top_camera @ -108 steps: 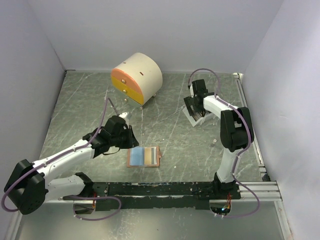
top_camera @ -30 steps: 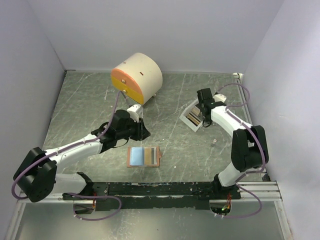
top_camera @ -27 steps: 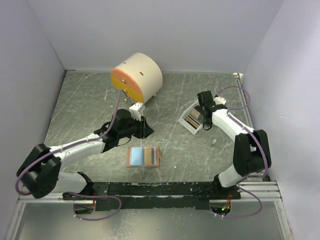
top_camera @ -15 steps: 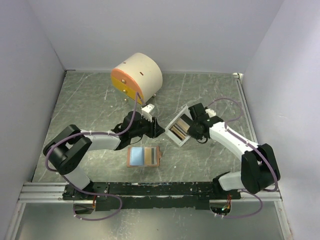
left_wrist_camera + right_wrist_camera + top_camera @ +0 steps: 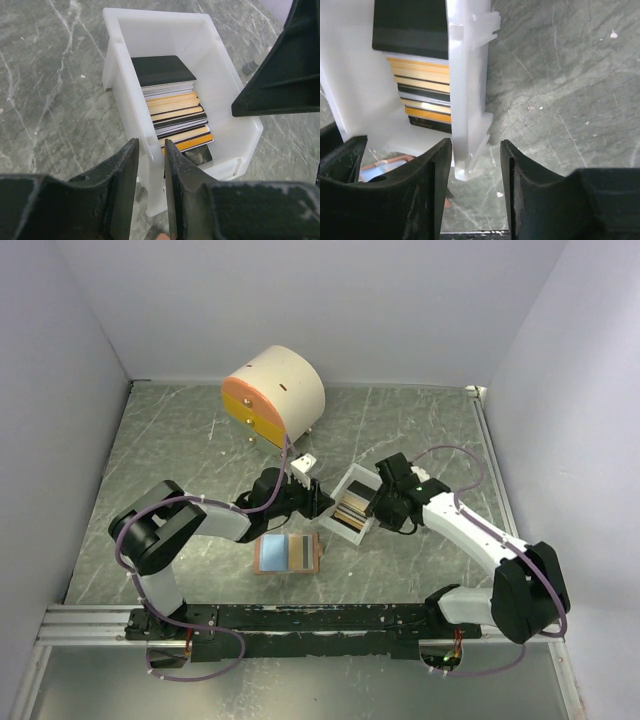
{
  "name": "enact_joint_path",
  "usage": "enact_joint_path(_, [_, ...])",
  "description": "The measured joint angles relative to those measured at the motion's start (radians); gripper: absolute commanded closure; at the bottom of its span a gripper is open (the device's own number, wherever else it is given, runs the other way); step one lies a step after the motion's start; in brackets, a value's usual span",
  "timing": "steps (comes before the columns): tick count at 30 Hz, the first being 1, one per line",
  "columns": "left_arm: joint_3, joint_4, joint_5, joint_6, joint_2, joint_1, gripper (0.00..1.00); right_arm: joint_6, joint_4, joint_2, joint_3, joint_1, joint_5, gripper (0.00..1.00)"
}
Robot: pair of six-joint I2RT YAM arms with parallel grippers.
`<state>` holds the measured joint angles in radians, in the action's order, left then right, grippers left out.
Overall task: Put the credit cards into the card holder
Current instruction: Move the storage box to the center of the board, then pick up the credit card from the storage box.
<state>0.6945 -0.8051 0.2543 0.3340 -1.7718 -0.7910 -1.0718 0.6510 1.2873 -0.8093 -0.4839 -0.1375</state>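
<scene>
Thin black, gold and whitish credit cards (image 5: 172, 107) lie shingled in the small white plastic tray (image 5: 155, 20) mid-way across the grey marbled counter (image 5: 170, 440), with the stack's long axis running far to near. The tray sits just beyond the open salmon-pink leather card holder (image 5: 287, 553). Left jaws are part open astride the tray's left wall, right jaws apart astride its right wall. The cards sit between them, and the left arm is nearer the holder.

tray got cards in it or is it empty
Not empty: the tray holds a fanned stack of cards, a black one on top, gold and orange edges below.
</scene>
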Motion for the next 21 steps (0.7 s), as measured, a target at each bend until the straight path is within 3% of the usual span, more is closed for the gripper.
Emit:
enact_joint_path(5, [-0.004, -0.012, 0.000, -0.016, 0.000, 0.000, 0.69, 0.117, -0.009, -0.063, 0.000, 0.000, 0.014, 0.43])
enact_joint_path(9, [-0.010, -0.025, 0.000, -0.031, 0.000, 0.000, 0.74, 0.325, -0.080, -0.137, 0.000, 0.003, 0.072, 0.38])
enact_joint_path(14, [-0.009, -0.025, 0.001, -0.047, 0.001, 0.000, 0.71, 0.615, -0.198, -0.156, -0.014, 0.004, 0.127, 0.40])
enact_joint_path(21, [-0.002, -0.016, 0.002, -0.046, 0.000, 0.000, 0.61, 0.866, -0.273, 0.022, -0.028, 0.015, 0.198, 0.39])
